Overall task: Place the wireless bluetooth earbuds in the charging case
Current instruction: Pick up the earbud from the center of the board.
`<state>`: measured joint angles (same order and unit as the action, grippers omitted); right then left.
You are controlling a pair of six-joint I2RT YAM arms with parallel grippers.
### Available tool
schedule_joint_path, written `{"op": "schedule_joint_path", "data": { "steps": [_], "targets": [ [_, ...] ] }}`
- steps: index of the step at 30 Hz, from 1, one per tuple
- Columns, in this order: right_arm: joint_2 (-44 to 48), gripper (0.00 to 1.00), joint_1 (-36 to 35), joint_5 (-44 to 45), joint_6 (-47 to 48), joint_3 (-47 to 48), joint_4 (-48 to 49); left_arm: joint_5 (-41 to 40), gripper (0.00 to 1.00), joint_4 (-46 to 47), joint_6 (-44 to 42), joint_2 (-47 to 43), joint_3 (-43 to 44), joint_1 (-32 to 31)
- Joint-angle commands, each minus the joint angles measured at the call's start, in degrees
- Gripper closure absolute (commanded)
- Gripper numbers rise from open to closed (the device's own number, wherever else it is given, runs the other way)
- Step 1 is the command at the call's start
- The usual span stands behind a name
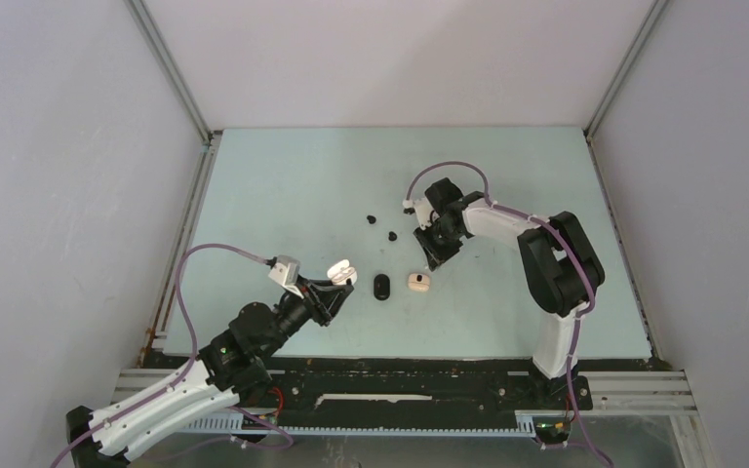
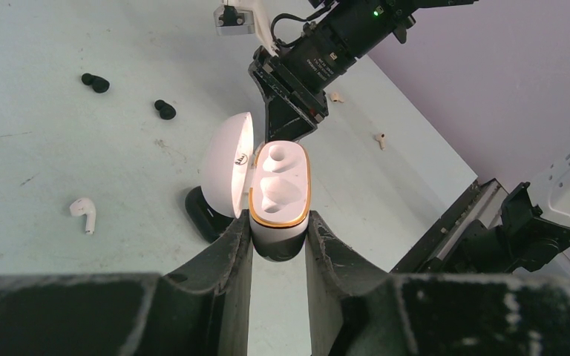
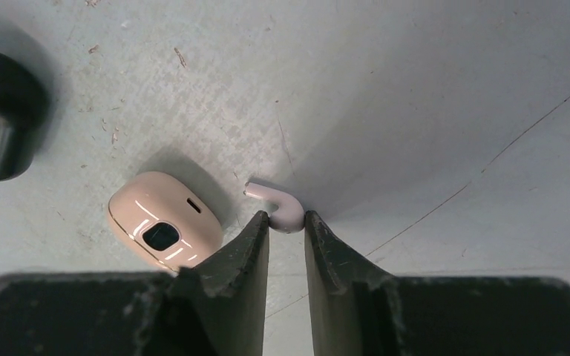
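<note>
The open charging case (image 2: 280, 185) is clamped at near left by the left gripper (image 2: 278, 224), empty wells exposed to receive buds, while a pale earbud (image 3: 280, 210) is pinched in the narrowed right gripper (image 3: 286, 219) beside a closed cream case (image 3: 165, 228).

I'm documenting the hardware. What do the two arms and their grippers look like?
Left arm and right arm: white shells, black joint housings, a lilac cable looped along each. Left gripper and right gripper have dark matte wedge-shaped fingers, scuffed pale. A small white camera block sits by the left wrist.
</note>
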<state>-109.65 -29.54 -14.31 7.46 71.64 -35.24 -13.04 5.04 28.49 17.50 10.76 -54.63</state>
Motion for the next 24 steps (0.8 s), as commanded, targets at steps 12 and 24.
{"op": "schedule_joint_path", "data": {
  "steps": [12, 24],
  "targets": [
    [14.9, 1.00, 0.3, 5.6, 10.0, -0.8, -2.3, 1.9, 1.00, 7.8, -0.2, 3.3, -1.5, -0.2],
    [34.0, 1.00, -3.1, 18.7, 28.6, -0.8, -1.4, 3.8, 1.00, 17.8, -6.1, 20.9, 5.9, -0.2]
  ]
}}
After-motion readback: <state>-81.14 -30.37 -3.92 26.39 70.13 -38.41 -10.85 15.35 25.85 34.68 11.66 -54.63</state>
